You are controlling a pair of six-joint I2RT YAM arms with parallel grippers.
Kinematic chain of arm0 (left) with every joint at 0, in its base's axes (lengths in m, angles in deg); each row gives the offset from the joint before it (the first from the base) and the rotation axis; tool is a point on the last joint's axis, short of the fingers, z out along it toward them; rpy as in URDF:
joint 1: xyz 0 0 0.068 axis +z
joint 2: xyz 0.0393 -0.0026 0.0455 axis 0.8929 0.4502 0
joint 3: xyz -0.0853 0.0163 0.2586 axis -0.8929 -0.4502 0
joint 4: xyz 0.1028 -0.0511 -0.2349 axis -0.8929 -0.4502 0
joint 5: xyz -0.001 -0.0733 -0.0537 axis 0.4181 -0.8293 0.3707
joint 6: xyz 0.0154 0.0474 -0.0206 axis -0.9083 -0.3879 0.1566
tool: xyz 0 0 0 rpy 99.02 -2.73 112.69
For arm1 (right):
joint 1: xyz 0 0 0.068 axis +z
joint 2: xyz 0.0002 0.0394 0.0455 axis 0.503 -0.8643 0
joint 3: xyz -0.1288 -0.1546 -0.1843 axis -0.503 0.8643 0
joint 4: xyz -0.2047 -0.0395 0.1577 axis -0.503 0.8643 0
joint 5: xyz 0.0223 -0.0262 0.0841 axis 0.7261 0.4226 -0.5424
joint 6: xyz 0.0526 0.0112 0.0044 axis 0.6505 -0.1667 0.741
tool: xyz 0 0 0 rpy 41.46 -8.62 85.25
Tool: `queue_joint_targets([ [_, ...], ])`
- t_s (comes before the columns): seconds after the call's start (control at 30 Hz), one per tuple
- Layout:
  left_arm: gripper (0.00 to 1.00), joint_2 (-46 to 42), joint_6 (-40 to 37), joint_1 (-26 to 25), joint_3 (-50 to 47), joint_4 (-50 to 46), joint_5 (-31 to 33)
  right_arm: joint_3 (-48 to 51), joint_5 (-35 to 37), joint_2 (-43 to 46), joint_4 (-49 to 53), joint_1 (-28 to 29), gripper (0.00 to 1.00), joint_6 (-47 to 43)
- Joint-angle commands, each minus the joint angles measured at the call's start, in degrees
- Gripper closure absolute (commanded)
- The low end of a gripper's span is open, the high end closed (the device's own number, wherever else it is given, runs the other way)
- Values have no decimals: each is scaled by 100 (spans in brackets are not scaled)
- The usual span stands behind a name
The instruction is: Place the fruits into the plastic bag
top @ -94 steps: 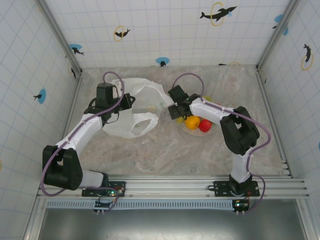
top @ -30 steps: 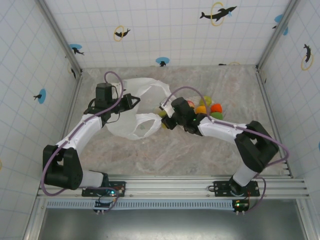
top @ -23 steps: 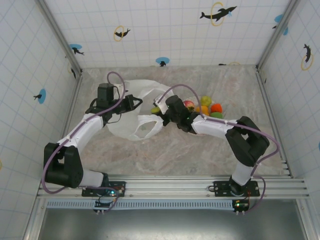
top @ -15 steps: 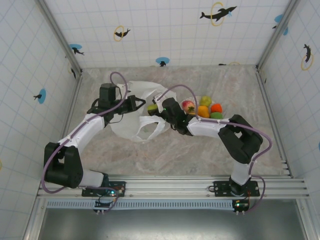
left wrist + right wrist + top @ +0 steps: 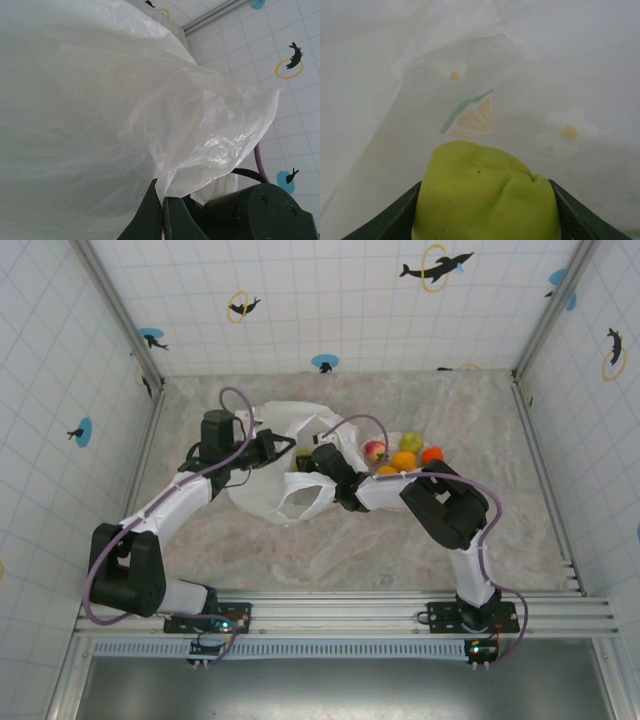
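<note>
"While the left gripper (image 5: pixel 162 212) pinches the rim of the plastic bag (image 5: pixel 100 110), what lies around it?"

"Mostly the bag itself. Its crinkled white film drapes across the left wrist camera, and the two dark fingers are pressed together on a fold of the edge. From above, the bag lies on the marbled tabletop (image 5: pixel 330 540), with one loop handle (image 5: pixel 300 496) sprawled toward the near side. To the right sit the other fruits (image 5: pixel 403 460), red-yellow, orange, yellow-green and red, bunched together and touching. The right arm's white forearm (image 5: pixel 385 490) runs just in front of them."

"What differs from three seconds ago?"

"Back then the right gripper (image 5: pixel 306 456) hung by the fruit pile. It has since swung left and now sits at the bag's mouth, the elbow folded in closer. The left gripper has crept slightly rightward, carrying the rim with it."

"And the fruit in hand?"

"The yellow-green fruit (image 5: pixel 485 195) is clamped between the right gripper's fingers (image 5: pixel 395 220), filling the gap between them. Bag film printed with daisies and a citrus slice lies directly ahead of it. From above, the fruit sits at the opening, just beside the left gripper."
</note>
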Motion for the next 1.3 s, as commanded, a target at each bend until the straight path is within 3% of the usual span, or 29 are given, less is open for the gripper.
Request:
queue_joint_targets([
  [0.0,100,83,159,-44,-80,193,38,-451,128,-299,-338,41,44,945],
  [0.23,100,108,179,-44,-94,187,69,-1180,-302,-806,-296,7,36,1630],
  [0.47,100,114,143,-45,-78,82,127,-1410,-1014,-856,-209,-130,25,1553],
  [0.6,100,109,117,-36,-61,42,158,-1201,-1197,-620,-147,-165,24,1341],
  [0.77,100,16,27,-1,-40,-57,307,-678,-1318,-73,210,-158,26,556],
  [1.03,100,-86,11,200,-61,-146,553,606,-1220,1331,1078,-122,28,-1410],
  [1.27,100,37,-115,202,-6,-324,677,734,-1258,2026,2139,-130,28,-2558],
])
